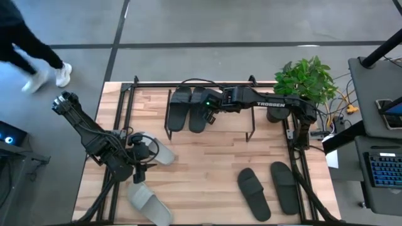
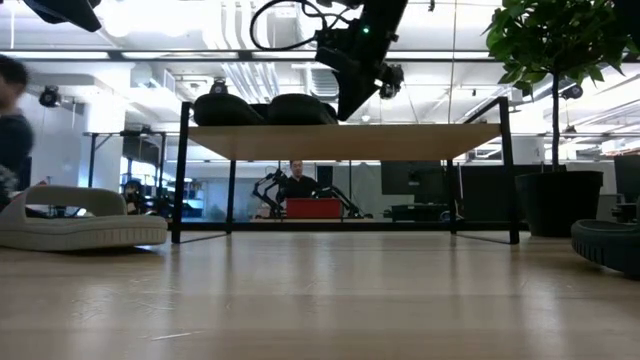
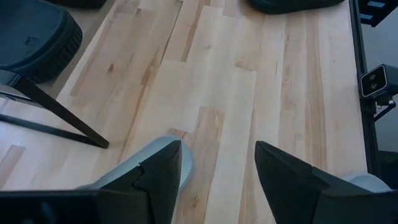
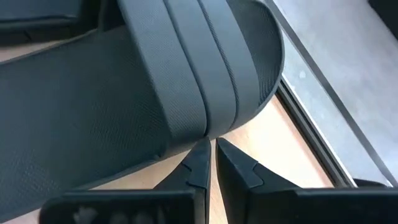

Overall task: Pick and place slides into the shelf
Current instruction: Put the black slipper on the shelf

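The shelf (image 1: 245, 125) is standing at the far side of the wooden table (image 1: 207, 163), its light top board resting on a thin black frame. Two dark slides (image 1: 188, 108) are lying side by side on the left part of that top board. The right gripper (image 1: 209, 117) is hovering over the shelf just beside the second of these slides, its fingers (image 4: 198, 163) pressed nearly together and gripping nothing; the right wrist view is showing the slide's ribbed strap (image 4: 186, 56) right in front of the fingertips.

In front of the shelf and to its left, the left gripper (image 1: 139, 171) is hanging low over the table with its jaws partly open and empty. One light grey slide (image 1: 160, 150) is lying just beside it, toward the shelf, and a second light grey slide (image 1: 149, 202) is sitting nearer the table's front edge. Two more dark slides (image 1: 271, 188) are resting on the table in front of the shelf's right end.

A potted plant (image 1: 306, 81) is standing at the shelf's right end. Beyond the shelf, grey floor is stretching away, a person (image 1: 28, 47) is walking at the far left, and another person (image 2: 297, 180) is showing through the shelf's frame in the low view. A desk with a keyboard (image 1: 384, 169) is sitting well right of the shelf.
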{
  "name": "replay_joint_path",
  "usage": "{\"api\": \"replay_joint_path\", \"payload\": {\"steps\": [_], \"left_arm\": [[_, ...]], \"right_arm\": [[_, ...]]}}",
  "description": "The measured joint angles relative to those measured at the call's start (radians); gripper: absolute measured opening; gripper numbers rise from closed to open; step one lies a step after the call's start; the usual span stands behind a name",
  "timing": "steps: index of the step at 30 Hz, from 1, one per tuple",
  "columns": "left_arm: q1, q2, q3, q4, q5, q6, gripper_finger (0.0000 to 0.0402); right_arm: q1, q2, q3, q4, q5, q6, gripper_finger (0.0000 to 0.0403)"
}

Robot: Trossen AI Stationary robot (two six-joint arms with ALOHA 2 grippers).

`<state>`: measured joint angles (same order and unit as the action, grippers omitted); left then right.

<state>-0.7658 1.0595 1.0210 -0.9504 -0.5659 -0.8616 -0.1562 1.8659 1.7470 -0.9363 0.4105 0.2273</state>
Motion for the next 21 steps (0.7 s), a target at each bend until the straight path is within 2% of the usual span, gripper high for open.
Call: {"api": "replay_joint_path", "payload": {"steps": [6,12,17,21], "left_arm": [[0.0,0.0,0.0,0.0,0.0,0.0,0.0189],[0.0,0.0,0.0,0.0,0.0,-0.022,0.0189],[0.0,0.0,0.0,-0.001,-0.004,-0.013,0.0189],[0.0,0.0,0.0,0.0,-0.021,0.011,0.0189]], "right_arm": [[-0.002,0.003,-0.001,0.006,0.005,0.024,0.0018],[0.02,-0.017,0.027,-0.253,-0.004,0.195,0.0018],[0.123,-0.047,0.097,-0.418,-0.227,0.312,0.0018],[0.26,-0.054,0.141,-0.488,-0.263,0.406,0.0018]]}}
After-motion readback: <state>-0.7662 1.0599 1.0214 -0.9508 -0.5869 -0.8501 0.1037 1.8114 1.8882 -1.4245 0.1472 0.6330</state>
